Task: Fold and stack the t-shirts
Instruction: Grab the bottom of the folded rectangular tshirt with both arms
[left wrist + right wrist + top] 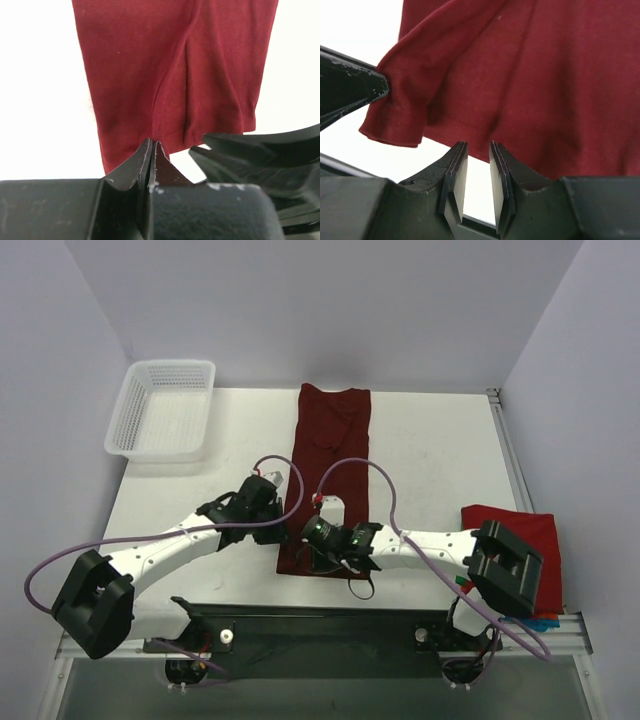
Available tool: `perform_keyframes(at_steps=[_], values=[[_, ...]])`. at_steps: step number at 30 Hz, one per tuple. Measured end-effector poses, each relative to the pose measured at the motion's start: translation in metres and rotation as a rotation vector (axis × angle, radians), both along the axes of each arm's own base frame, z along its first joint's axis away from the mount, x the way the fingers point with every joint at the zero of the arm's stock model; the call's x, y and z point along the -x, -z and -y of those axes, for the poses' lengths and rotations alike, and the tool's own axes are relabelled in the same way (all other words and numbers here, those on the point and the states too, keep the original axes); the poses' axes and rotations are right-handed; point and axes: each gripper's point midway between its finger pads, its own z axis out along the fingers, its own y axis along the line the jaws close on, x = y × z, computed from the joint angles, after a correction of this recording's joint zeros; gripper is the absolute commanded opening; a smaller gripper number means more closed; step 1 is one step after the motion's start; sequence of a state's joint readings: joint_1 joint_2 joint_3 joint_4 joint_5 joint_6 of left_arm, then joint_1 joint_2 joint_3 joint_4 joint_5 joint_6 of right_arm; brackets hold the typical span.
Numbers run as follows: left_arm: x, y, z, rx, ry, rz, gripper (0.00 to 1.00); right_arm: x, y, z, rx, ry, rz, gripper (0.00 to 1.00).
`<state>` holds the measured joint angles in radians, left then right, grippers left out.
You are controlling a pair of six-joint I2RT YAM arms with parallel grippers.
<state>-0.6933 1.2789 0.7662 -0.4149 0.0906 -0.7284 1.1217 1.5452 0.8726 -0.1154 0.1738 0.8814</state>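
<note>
As left end effector (152,145) pinches hem, maroon tee (330,440) stretches near-far.

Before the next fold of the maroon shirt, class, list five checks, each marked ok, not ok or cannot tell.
1. Left jaws shut on the maroon shirt hem: ok.
2. Right jaws gripping that hem: not ok; open, cloth just beyond them.
3. Shirt lies in a long strip: ok.
4. White basket clear of the fold path: ok, far-left corner.
5. Red shirt apart from it: ok, right edge.
</note>
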Motion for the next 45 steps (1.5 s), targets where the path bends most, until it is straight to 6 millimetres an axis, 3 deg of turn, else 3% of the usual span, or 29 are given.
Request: perform_keyframes(at_steps=[5,14,24,32,45], values=[[0.003,0.011,-0.005,0.028,-0.02,-0.045,0.0,0.002,0.011,-0.009,0.088,-0.011,0.012,0.26],[0.0,0.008,-0.004,0.068,-0.022,-0.049,0.0,0.002,0.005,-0.004,0.179,0.014,0.048,0.26],[-0.001,0.008,-0.003,0.082,-0.021,-0.049,0.0,0.005,0.028,0.003,0.274,0.011,0.024,0.26],[-0.001,0.01,-0.004,0.081,-0.025,-0.052,0.0,0.005,0.026,0.001,0.272,0.009,0.027,0.0],[0.0,0.011,-0.004,0.087,-0.021,-0.056,0.0,0.004,0.015,-0.002,0.244,0.01,0.036,0.0]])
